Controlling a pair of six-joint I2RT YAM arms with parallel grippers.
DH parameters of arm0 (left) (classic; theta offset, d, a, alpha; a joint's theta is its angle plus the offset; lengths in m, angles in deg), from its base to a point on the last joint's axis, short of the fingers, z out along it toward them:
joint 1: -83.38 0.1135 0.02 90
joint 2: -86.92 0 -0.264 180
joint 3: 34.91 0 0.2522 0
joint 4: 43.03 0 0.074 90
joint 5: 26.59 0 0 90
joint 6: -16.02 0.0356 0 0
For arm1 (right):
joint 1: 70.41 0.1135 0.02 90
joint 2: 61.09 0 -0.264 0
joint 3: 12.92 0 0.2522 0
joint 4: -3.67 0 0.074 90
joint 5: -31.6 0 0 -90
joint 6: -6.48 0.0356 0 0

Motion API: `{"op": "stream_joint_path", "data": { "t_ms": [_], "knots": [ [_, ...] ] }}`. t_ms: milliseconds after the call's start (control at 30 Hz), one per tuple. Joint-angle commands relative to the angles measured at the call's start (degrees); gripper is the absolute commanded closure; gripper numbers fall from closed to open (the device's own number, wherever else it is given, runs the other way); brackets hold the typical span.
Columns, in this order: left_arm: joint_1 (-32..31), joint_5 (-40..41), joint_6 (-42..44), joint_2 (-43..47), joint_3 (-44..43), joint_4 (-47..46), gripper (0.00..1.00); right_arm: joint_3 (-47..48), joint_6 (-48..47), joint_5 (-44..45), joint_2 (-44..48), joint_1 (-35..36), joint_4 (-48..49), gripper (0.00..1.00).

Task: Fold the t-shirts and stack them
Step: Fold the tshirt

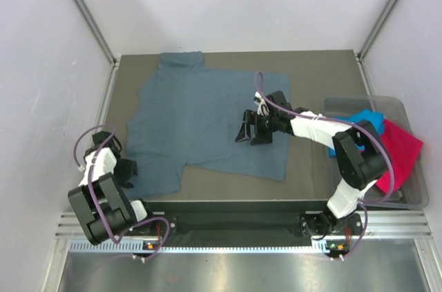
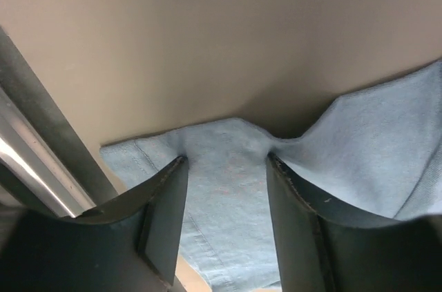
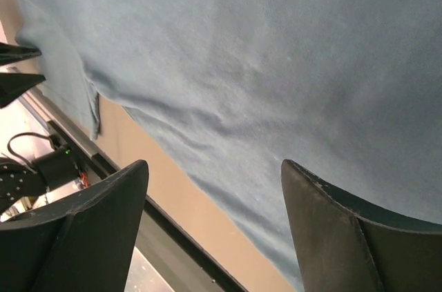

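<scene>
The slate-blue t-shirt (image 1: pixel 200 116) lies spread flat on the table. My left gripper (image 1: pixel 129 168) is at the shirt's near-left sleeve. In the left wrist view it (image 2: pixel 226 159) is open, and the cloth (image 2: pixel 228 188) lies puckered between its fingertips. My right gripper (image 1: pixel 247 133) is open over the right part of the shirt. In the right wrist view it (image 3: pixel 214 162) holds nothing, above the cloth (image 3: pixel 276 64) near its hem. The turquoise t-shirt (image 1: pixel 366 123) and the magenta t-shirt (image 1: pixel 402 147) lie bunched in the clear tub at the right.
The clear plastic tub (image 1: pixel 345 103) stands at the table's right edge. Bare brown table (image 1: pixel 321 78) shows right of the shirt. White walls with metal frame posts close in the sides and back. A metal rail (image 1: pixel 235 226) runs along the near edge.
</scene>
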Motion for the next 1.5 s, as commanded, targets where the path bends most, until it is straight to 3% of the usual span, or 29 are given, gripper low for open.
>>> {"op": "stream_joint_path", "data": {
  "t_ms": [0,267,433,600,733,933,1200,1467],
  "knots": [
    [0.6,-0.1,-2.4,-3.0,2.3,-4.6,0.47,-1.8,0.3,0.2,3.3,0.2,2.0,0.22],
    [0.7,-1.2,-1.1,-3.0,2.6,-7.2,0.85,-8.6,2.8,7.2,6.7,-0.4,-1.8,0.23],
    [0.7,-3.1,-0.7,1.3,1.9,-4.8,1.0,-11.6,2.9,14.9,12.6,-2.4,-9.5,0.27],
    [0.5,-6.3,1.5,4.2,0.4,-1.7,1.0,-15.3,2.7,19.9,18.9,-4.7,-14.3,0.31],
    [-3.7,-7.2,2.2,8.1,0.4,-2.5,1.0,-20.8,5.9,20.7,23.2,-8.2,-13.6,0.45],
    [-8.7,-5.9,3.3,11.3,-0.2,-3.0,1.0,-25.1,7.0,20.3,26.6,-8.9,-17.0,0.4],
    [-11.9,0.2,2.0,13.6,-1.8,0.2,1.0,-33.3,20.1,16.0,34.1,-7.9,-13.5,0.42],
    [-12.1,2.1,1.9,13.2,-4.6,2.4,1.0,-34.4,31.0,20.4,35.1,-3.8,-14.3,0.44]
  ]
}}
